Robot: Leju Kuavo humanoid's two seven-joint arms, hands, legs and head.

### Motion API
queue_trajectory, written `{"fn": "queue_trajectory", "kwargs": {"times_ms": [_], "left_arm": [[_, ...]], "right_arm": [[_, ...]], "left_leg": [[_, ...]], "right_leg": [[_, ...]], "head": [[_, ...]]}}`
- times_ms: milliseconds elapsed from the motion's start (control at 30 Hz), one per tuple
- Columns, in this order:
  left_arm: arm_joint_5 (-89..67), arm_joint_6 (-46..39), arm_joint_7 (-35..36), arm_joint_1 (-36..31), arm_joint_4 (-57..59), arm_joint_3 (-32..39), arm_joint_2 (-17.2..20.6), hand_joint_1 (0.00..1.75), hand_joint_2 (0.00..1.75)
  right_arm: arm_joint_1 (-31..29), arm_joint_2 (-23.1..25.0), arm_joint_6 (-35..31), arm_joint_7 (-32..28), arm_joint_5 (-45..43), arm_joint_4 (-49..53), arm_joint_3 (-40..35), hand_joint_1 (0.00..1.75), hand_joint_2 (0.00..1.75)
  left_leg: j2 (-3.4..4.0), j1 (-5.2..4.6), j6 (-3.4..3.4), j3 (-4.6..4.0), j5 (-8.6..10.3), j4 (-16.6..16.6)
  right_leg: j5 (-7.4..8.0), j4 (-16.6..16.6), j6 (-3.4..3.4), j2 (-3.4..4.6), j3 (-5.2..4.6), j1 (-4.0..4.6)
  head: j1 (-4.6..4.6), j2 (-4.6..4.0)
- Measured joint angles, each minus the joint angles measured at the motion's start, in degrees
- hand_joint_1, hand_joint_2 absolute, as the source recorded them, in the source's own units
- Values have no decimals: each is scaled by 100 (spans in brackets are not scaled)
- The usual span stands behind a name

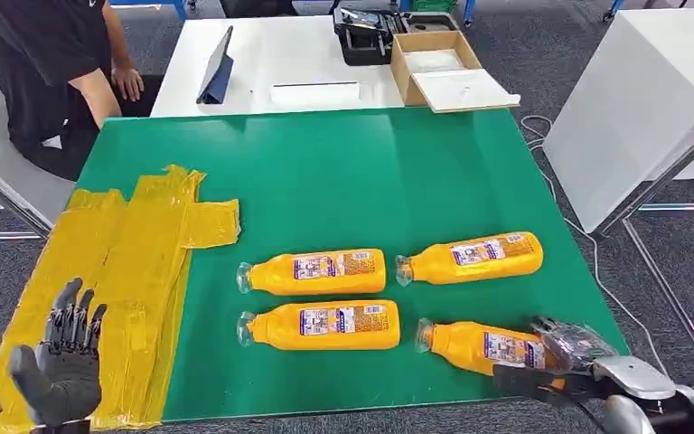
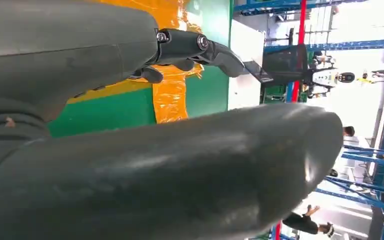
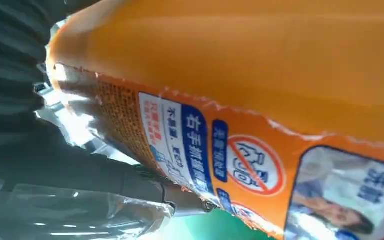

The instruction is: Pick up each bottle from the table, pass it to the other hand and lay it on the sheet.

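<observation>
Several orange bottles with white labels lie on their sides on the green table, caps to the left. Two are in the far row and one at the near left. My right hand grips the base end of the near right bottle, fingers over it and thumb beneath; the bottle lies on the table. Its label shows close up in the right wrist view. My left hand hovers open over the near end of the yellow sheet, fingers spread.
A person sits at the far left corner. Behind the green table stands a white table with a tablet, a black case and an open cardboard box. A white cabinet stands to the right.
</observation>
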State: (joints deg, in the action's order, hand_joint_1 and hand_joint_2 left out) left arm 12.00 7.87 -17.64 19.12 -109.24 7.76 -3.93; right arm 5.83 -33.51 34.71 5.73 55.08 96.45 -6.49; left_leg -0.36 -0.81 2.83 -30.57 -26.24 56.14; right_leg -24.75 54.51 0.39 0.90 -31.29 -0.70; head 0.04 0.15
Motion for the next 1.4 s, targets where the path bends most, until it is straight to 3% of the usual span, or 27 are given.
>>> {"fn": "queue_trajectory", "kwargs": {"times_ms": [400, 567, 733, 1000, 1400], "left_arm": [[44, -87, 57, -378, 319, -199, 15, 0, 0], [120, -186, 48, -622, 555, -327, 81, 0, 0], [171, -293, -15, -886, 878, -467, 160, 0, 0], [157, -396, -61, -1084, 1150, -535, 197, 0, 0], [133, -396, -70, -1492, 1554, -623, 197, 0, 0]], "right_arm": [[218, -380, -37, -24, -374, -2, 371, 175, 175], [245, -843, -98, -55, -1026, -91, 406, 175, 175], [-101, -1202, -304, -57, -1850, -404, 334, 175, 175], [-721, -1386, -605, 46, -3633, -472, 207, 175, 175], [-906, -1545, -1058, -4, -4610, -7, 325, 175, 175]], "left_leg": [[2, -11, 5, 11, 1, 1], [-1, -12, 7, -1, 2, 2], [4, -12, 8, 2, 2, 2], [3, -10, 8, 5, 5, 2], [-2, -10, 8, -2, 5, 3]], "right_leg": [[1, -1, 2, 1, 7, -3], [2, -1, 2, -1, 7, -6], [5, 0, 6, 4, 6, -5], [6, 0, 7, 3, 3, -6], [5, 1, 7, 0, 0, -5]], "head": [[0, 0], [-2, 0], [-2, 0], [-4, 0], [0, 0]]}}
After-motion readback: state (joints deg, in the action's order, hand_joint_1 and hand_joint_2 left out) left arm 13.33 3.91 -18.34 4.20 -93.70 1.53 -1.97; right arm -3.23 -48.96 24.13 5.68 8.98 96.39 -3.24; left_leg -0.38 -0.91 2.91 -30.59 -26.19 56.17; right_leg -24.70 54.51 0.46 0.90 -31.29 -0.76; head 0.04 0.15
